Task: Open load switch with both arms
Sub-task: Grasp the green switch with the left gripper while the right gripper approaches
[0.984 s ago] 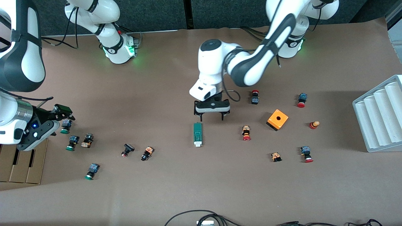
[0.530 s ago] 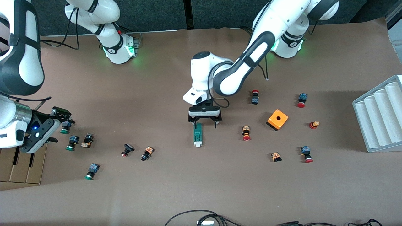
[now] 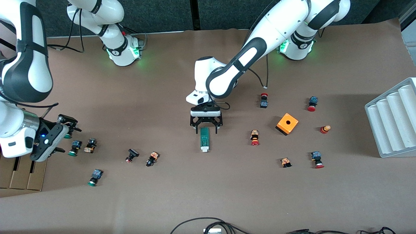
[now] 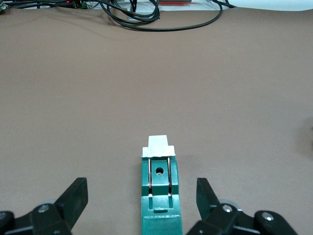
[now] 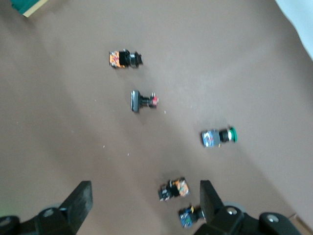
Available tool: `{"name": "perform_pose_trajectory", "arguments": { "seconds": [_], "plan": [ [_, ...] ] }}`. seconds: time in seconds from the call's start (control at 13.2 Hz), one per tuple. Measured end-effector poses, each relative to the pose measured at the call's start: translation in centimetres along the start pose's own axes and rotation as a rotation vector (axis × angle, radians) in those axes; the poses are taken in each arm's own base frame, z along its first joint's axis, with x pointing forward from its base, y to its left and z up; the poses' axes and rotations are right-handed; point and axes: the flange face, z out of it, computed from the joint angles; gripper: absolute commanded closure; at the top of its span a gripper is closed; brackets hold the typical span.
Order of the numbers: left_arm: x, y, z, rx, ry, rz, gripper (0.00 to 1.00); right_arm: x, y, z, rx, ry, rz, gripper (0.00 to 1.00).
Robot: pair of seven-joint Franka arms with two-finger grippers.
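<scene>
Right gripper is hanging over the push-button cluster at the right arm's end of the table, fingers spread and empty, well apart from the job; right wrist view is showing only scattered buttons between its open fingers. That arm is moving now. Mid-table, the load switch is lying flat on the brown table, long axis running straight toward the front camera, white end piece pointing at the camera, green end pointing at the arm bases. Left gripper is sitting right over that green end, fingers released and wide, one on each flank of the body, not touching it. Left wrist view is confirming it: switch centred between the fingers, axis lined up with the wrist, white tip leading away. So the closing direction is running across the narrow width, which reads as a good pinch setup. Left arm is clearly the nearer one; right would be needing a long reach to take the white end. Orange cube is sitting toward the left arm's end, out of the way.
</scene>
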Motion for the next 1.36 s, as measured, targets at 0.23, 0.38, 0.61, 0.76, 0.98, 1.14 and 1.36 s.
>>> {"name": "perform_pose_trajectory", "arguments": {
  "seconds": [0.23, 0.38, 0.61, 0.76, 0.98, 1.14, 1.36],
  "plan": [
    [-1.4, 0.5, 0.3, 0.017, 0.025, -0.010, 0.05, 3.9, -1.6, 1.1, -0.030, 0.020, -0.081, 0.02],
    [-2.5, 0.7, 0.6, 0.008, 0.077, -0.034, 0.07, 6.3, -2.2, 2.9, -0.040, 0.031, -0.146, 0.02],
    [-5.2, 1.0, 1.8, 0.020, 0.162, -0.050, 0.12, 9.1, -3.3, 5.3, -0.045, 0.038, -0.219, 0.02],
    [-7.9, 1.5, 2.3, 0.034, 0.185, -0.056, 0.12, 10.7, -4.4, 6.3, -0.037, 0.033, -0.249, 0.02],
    [-9.6, 2.4, 2.4, 0.027, 0.223, -0.078, 0.14, 13.2, -6.0, 7.7, -0.035, 0.033, -0.292, 0.02],
    [-10.3, 2.2, 3.2, 0.015, 0.268, -0.094, 0.18, 15.4, -7.1, 8.9, -0.030, 0.031, -0.328, 0.02],
    [-12.0, 2.2, 3.9, 0.023, 0.308, -0.100, 0.22, 18.1, -8.4, 11.6, -0.016, 0.031, -0.363, 0.02]
  ]
}}
